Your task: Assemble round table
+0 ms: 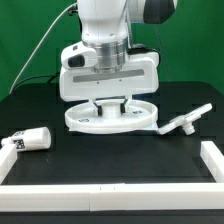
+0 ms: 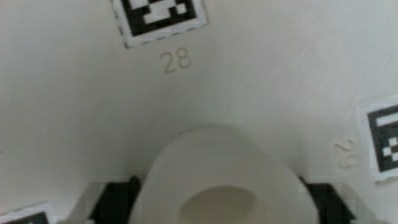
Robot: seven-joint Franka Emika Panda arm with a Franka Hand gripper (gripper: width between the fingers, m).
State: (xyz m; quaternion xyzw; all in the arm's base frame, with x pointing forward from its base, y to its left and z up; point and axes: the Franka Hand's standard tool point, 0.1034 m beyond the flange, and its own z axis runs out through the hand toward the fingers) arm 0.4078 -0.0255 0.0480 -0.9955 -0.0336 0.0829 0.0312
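The large round disc point(image 1: 82, 121) lies flat on the black table, mid-scene. My gripper point(image 1: 112, 103) stands straight down over its middle. In the wrist view the disc's white face point(image 2: 196, 100) fills the frame with a tag numbered 28 point(image 2: 157, 20). The disc's raised centre hub point(image 2: 217, 175), with a round hole, sits between my dark fingers point(image 2: 118, 200), which press on both its sides. The short cylinder post point(image 1: 30, 139) lies on its side at the exterior view's left. The armed foot piece point(image 1: 185, 121) lies at the exterior view's right, close to the disc's rim.
A long white rail point(image 1: 100, 190) edges the table's front and another point(image 1: 212, 160) edges the exterior view's right side. A green backdrop stands behind the arm.
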